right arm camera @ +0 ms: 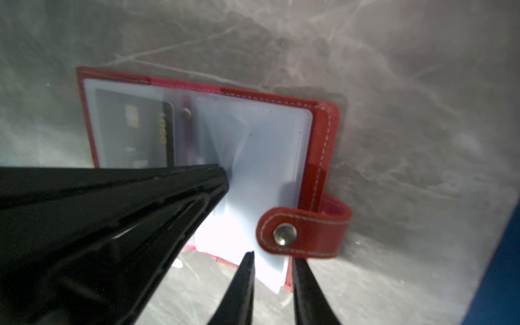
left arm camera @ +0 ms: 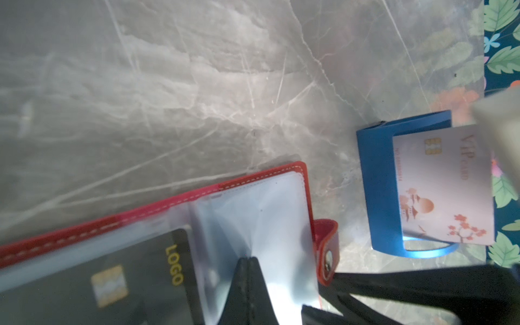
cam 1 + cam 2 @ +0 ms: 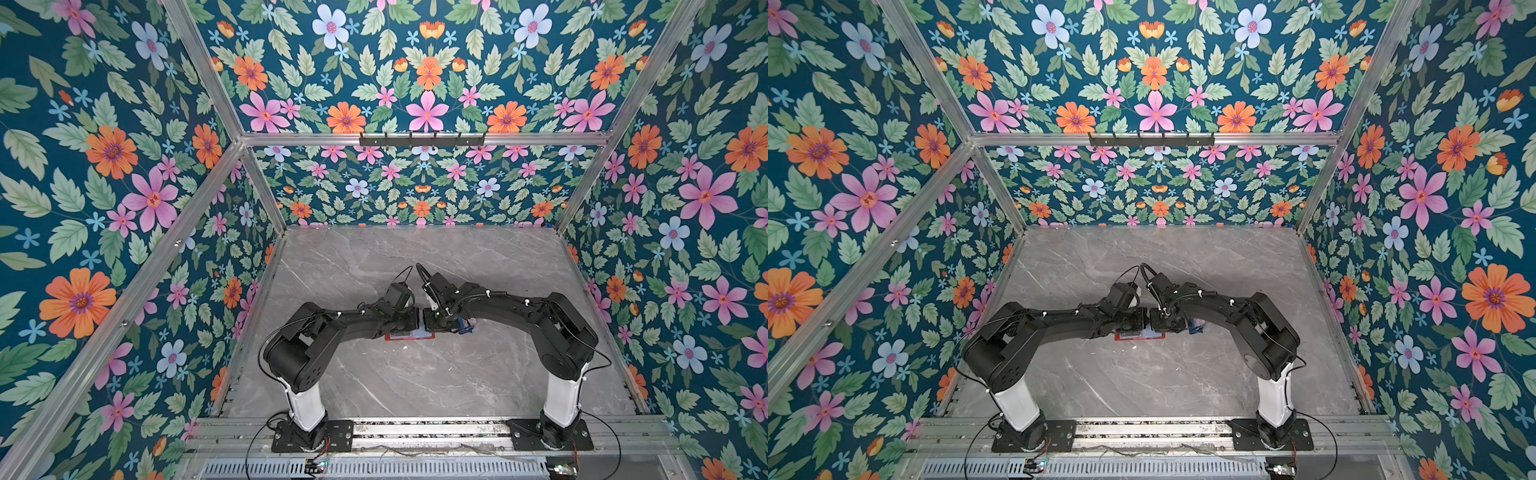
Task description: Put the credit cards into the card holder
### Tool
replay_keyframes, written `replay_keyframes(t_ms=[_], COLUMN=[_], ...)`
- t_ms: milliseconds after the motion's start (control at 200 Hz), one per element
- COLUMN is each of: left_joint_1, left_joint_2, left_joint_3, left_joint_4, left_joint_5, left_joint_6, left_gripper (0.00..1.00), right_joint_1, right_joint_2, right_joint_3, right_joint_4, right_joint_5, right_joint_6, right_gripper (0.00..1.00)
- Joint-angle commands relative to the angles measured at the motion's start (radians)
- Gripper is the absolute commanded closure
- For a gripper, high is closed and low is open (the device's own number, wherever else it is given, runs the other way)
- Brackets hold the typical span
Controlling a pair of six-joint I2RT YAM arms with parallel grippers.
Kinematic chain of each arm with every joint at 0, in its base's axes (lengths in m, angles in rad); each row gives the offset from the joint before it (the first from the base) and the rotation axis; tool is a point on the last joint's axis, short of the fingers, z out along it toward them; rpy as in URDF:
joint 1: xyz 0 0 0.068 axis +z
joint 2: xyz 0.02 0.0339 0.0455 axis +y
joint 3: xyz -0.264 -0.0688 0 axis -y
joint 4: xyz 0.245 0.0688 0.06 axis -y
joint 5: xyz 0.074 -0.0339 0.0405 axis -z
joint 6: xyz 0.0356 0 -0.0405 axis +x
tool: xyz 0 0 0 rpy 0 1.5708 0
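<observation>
The red card holder lies open on the marble table, its snap tab folded over. A dark credit card with a gold chip and "LOGO" sits inside a clear sleeve on one page. My left gripper is shut on the clear sleeve of the other page, which puckers around its tip. My right gripper is open, its jaws either side of the sleeves' corner by the tab. A pale pink VIP credit card rests in the blue tray. In both top views the arms hide most of the card holder.
The small blue tray stands just beyond the card holder's tab side. Both wrists meet over the table's middle. Grey marble surface spreads all round, with floral walls on three sides.
</observation>
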Motion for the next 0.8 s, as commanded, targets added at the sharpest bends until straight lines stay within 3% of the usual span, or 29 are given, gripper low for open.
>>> replay_keyframes(t_ms=[0,415,795], left_joint_1=[-0.002,-0.001,-0.001], left_joint_2=[-0.012,-0.092,-0.116], left_joint_3=[-0.007,-0.032,-0.054], left_joint_4=[-0.034,-0.061,-0.048], left_joint_5=[0.007,-0.043,-0.057], left_joint_6=[0.004,0.007,0.001], left_gripper=[1.0,1.0,1.0], right_joint_1=[0.001,0.001,0.002], right_joint_2=[-0.025,-0.021,0.037], right_joint_3=[-0.007,-0.001,0.05], right_joint_4=[0.006,-0.001,0.02], right_joint_5=[0.03,0.06,-0.044], right_joint_6=[0.026,0.04,0.019], right_gripper=[0.75,0.89,0.79])
